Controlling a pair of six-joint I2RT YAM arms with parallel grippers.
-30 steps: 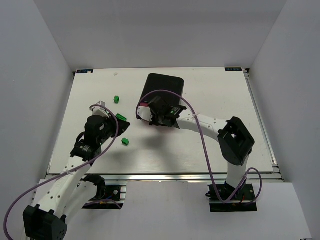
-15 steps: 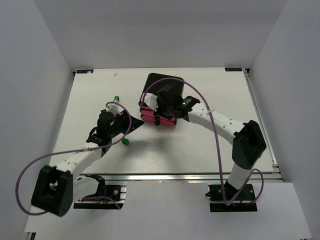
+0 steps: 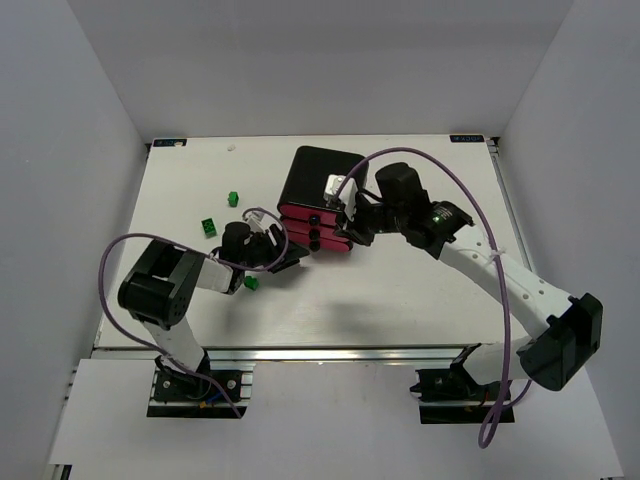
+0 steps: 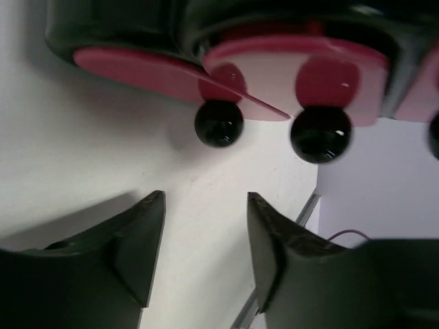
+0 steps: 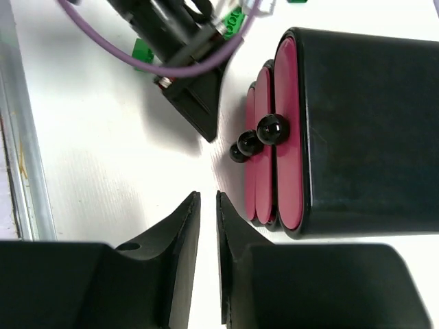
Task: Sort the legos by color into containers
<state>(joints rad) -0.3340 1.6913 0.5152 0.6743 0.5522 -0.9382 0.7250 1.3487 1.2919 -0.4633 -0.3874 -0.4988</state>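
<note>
left tool (image 4: 206,199) spread wide, empty | right tool (image 5: 208,199) almost closed, empty, beside casing (image 5: 370,130) | drawers (image 4: 295,68) with knob (image 4: 218,123) just ahead of left tool | legos (image 3: 208,227) behind it on table (image 3: 400,300) | advice: centre knob in the gap, clamp, pull straight

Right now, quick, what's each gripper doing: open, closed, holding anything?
Left gripper: open and empty, pointed at a black drawer knob.
Right gripper: almost shut, nothing between its fingers.
</note>
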